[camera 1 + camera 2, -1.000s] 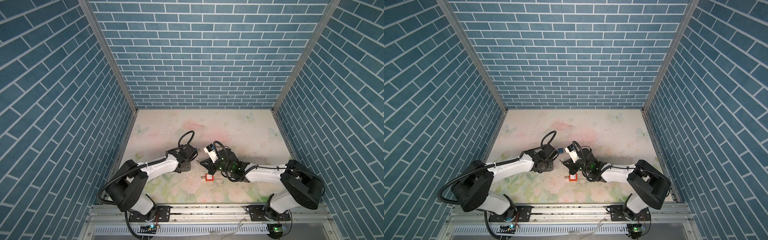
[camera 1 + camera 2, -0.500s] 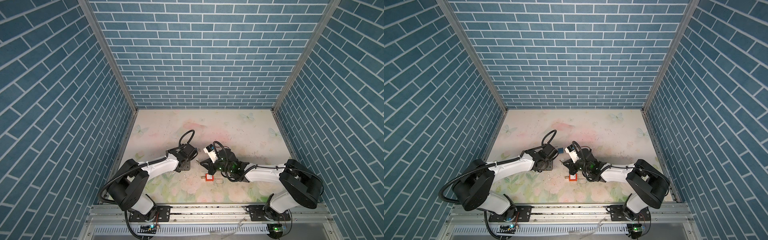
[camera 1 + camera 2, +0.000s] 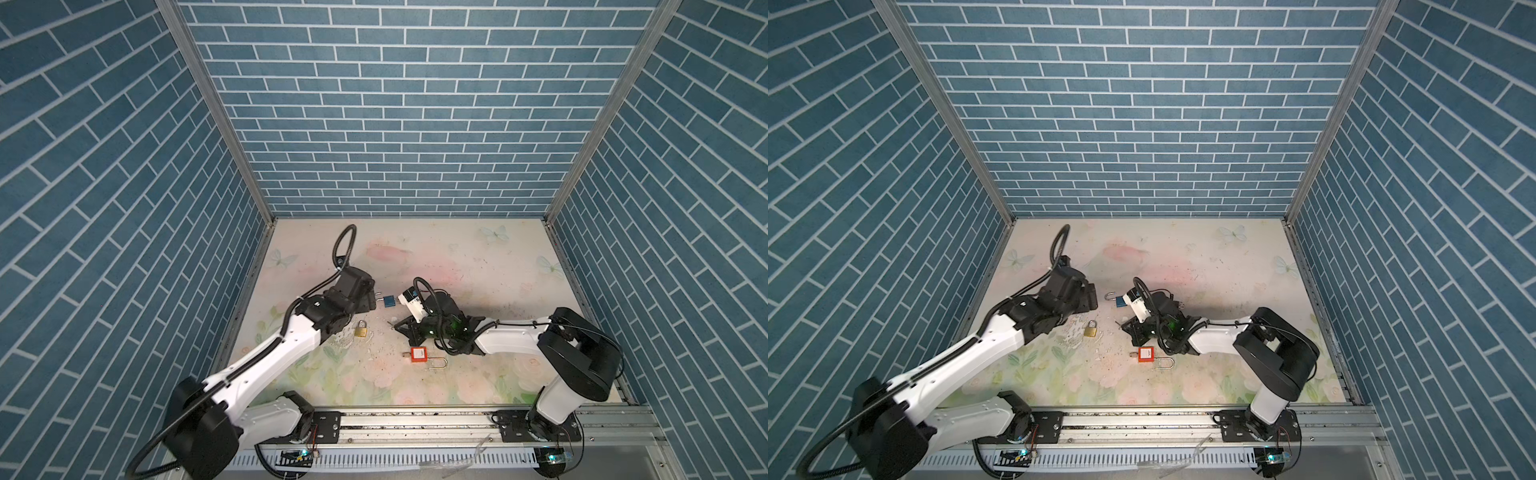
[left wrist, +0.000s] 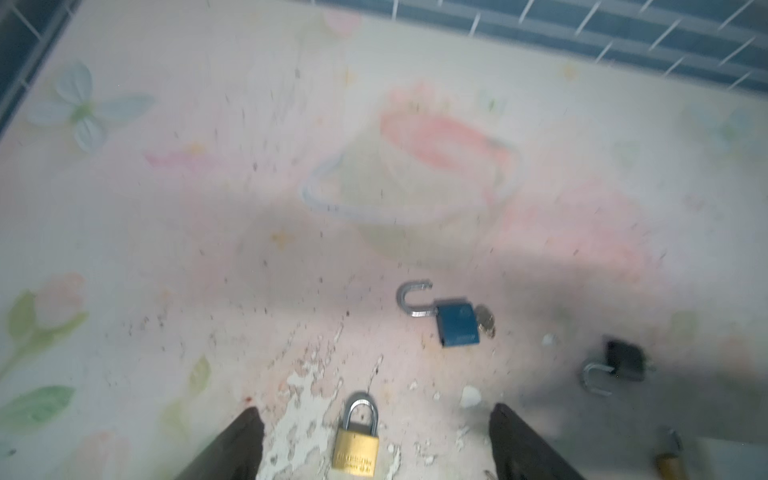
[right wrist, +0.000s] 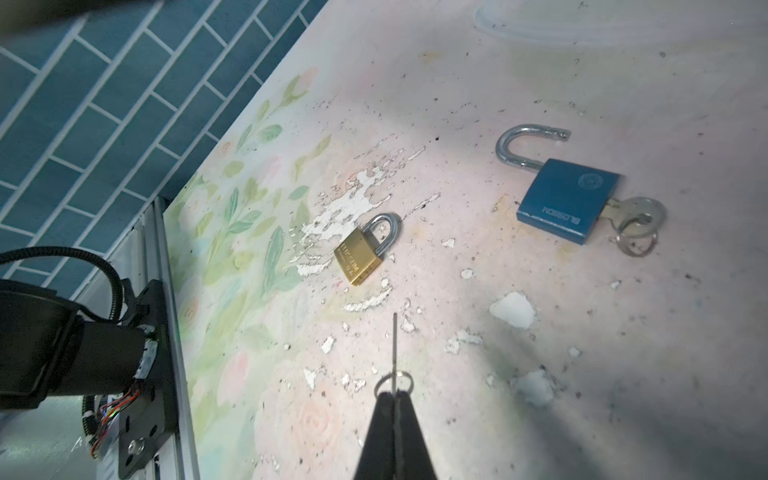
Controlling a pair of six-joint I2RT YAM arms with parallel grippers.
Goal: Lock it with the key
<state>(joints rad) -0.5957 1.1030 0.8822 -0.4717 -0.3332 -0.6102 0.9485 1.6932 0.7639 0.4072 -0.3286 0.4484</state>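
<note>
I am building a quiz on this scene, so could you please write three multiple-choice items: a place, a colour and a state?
1. Which padlock lies nearest the front rail? A brass, B blue, C red.
2. What colour is the padlock seen between the fingers of the left gripper? A brass, B red, C black.
3. The blue padlock's shackle is: A closed, B open, C missing.
Answers: C, the red padlock lies closest to the rail in both top views; A, the brass padlock shows between them in the left wrist view; B, one shackle end stands free of the body.
</note>
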